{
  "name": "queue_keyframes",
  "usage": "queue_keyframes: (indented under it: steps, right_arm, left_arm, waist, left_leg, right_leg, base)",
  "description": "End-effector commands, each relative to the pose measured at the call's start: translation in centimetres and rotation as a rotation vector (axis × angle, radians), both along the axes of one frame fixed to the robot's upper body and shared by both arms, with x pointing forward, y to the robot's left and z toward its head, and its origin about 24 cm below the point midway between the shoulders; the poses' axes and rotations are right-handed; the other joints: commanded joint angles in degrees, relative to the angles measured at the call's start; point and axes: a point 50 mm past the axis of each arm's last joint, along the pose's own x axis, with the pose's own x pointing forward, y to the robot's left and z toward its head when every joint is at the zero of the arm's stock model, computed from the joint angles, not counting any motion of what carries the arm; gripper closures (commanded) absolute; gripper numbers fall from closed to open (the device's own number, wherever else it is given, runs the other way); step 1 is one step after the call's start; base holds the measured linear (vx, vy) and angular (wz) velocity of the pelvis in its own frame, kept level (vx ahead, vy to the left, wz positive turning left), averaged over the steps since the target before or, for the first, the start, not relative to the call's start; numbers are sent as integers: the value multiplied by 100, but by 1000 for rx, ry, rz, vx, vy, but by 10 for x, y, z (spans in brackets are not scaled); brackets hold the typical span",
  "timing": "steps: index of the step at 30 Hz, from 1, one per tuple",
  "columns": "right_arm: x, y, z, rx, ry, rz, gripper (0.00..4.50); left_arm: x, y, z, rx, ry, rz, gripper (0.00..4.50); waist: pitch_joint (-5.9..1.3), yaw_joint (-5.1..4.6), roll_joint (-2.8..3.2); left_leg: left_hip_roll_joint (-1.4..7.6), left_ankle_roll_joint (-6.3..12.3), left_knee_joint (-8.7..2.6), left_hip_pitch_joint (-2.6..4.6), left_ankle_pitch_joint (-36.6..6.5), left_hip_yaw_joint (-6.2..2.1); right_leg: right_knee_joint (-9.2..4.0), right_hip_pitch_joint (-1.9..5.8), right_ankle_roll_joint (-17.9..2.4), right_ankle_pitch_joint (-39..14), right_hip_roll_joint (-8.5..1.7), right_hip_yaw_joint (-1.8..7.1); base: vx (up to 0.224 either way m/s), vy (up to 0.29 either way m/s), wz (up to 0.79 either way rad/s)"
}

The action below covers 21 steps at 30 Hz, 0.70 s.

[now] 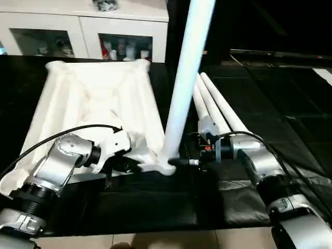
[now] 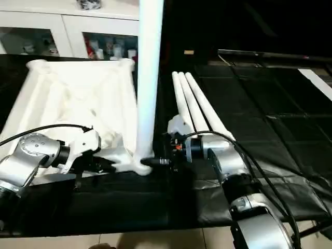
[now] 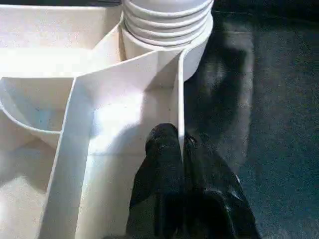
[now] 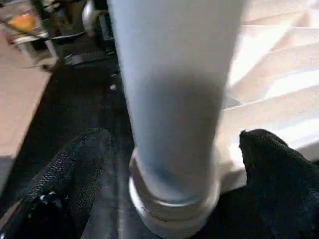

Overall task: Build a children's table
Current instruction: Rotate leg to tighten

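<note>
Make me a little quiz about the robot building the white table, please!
1. True or false: one leg stands upright in a corner socket of the table top.
2. How many spare legs lie on the black mat?
3. Which gripper is pinched on a rib of the table top: A) left gripper B) right gripper?

Key:
1. True.
2. Three.
3. A. The right gripper is open, with its fingers on either side of the upright leg.
</note>
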Motion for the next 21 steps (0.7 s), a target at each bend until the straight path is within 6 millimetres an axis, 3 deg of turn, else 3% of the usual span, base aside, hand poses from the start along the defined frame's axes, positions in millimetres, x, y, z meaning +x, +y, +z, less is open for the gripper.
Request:
queue_keyframes:
  steps: [1, 21]
  right_arm:
    - [0, -4, 1, -22, 6, 42, 42]
    - [-1, 2, -9, -39, 32, 86, 202]
  left_arm:
    - [-1, -6, 1, 14, 18, -90, 450]
    - [3, -5, -1, 29, 26, -142, 450]
  waist:
    - [-373, -12, 57]
    - [-381, 40, 91]
  left_leg:
    - [373, 97, -433, 98, -1192, -108]
    - [388, -26, -442, 109, -1334, -115]
  right_leg:
    - [-367, 266, -1232, -1282, -418, 359]
    - [-352, 272, -1273, -1307, -428, 359]
  base:
    - [0, 0, 0]
    - [0, 0, 0]
